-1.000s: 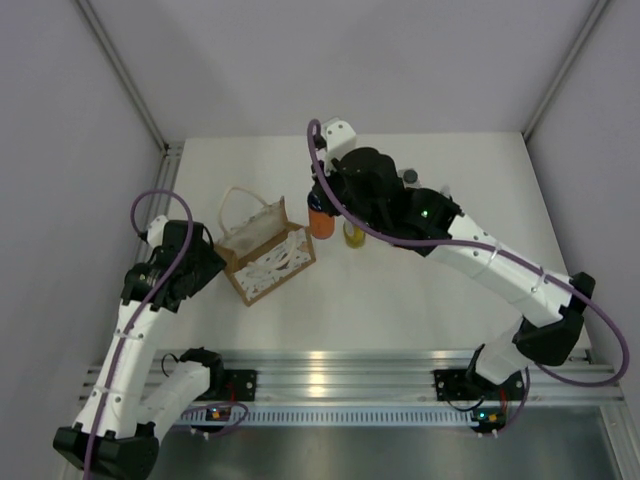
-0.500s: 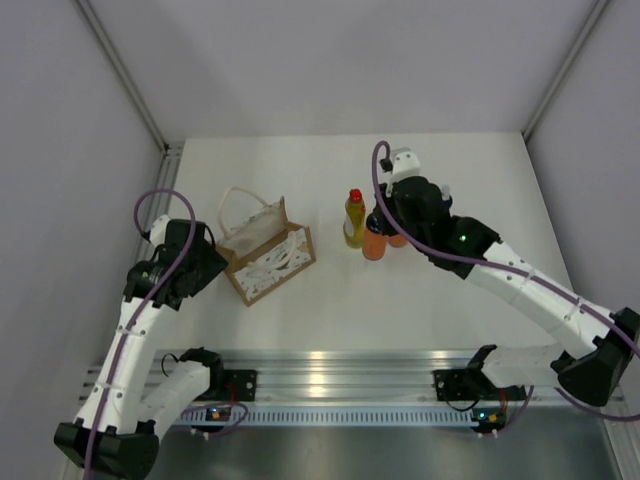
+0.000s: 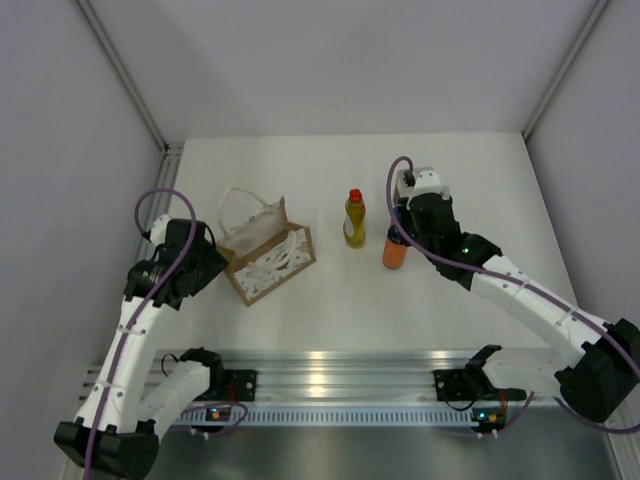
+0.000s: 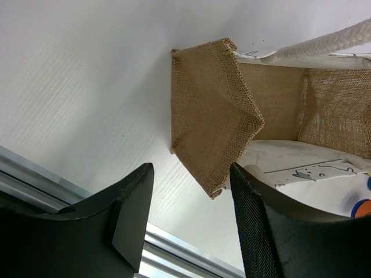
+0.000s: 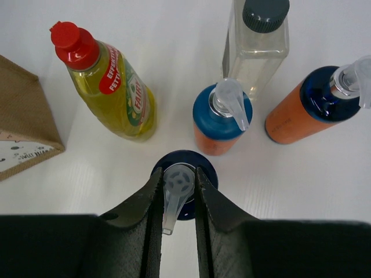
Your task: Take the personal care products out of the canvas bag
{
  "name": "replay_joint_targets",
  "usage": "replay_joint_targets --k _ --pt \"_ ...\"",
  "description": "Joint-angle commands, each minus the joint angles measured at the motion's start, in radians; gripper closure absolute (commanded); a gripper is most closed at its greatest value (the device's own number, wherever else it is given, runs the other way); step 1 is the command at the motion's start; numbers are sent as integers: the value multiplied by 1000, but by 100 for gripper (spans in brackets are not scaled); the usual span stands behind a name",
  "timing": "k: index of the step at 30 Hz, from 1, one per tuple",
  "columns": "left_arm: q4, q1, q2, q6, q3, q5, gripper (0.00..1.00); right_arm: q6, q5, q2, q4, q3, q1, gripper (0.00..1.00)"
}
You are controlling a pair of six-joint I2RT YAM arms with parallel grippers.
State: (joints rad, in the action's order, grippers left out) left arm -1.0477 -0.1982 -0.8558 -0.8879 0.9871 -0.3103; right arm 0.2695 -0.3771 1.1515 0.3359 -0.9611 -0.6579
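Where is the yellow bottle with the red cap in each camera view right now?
Top external: the yellow bottle stands mid-table, right of the canvas bag.
Left wrist: not in it; only the bag's corner shows.
Right wrist: upper left, above and left of the right gripper.
Shared landmark: the canvas bag, at the right wrist view's left edge too.

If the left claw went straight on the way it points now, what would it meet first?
Most likely the canvas bag: its folded burlap end sits straight ahead of the open left claw, with only bare table between. Depth is hard to judge from the wrist view.
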Motion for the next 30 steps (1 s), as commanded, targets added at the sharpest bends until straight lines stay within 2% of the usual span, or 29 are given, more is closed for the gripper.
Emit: replay_joint_targets --k 1,4,14,16,18,20,22,23,25,30 --pt "32 2 -2 9 4 4 40 -7 20 -15 -264 16 21 100" --pt "34 2 -3 12 10 5 40 0 38 8 -325 44 24 100" --pt "31 2 9 69 65 -41 36 1 52 82 -353 61 24 99" --pt "31 2 8 78 81 -42 30 -1 52 85 -353 65 24 74" --pt "31 2 8 96 96 -47 24 -3 53 86 -347 62 24 58" --pt "31 2 11 119 108 -53 21 -6 50 83 -337 59 24 52" --pt "29 2 12 138 131 -55 18 -10 46 73 -337 47 24 41" --pt "26 2 14 159 148 -55 16 -12 44 68 -301 41 24 31" --pt "20 2 9 200 169 -49 3 -26 37 51 -264 16 24 28" --pt "-46 0 -26 273 298 -64 2 -33 12 -33 -138 -59 24 25"
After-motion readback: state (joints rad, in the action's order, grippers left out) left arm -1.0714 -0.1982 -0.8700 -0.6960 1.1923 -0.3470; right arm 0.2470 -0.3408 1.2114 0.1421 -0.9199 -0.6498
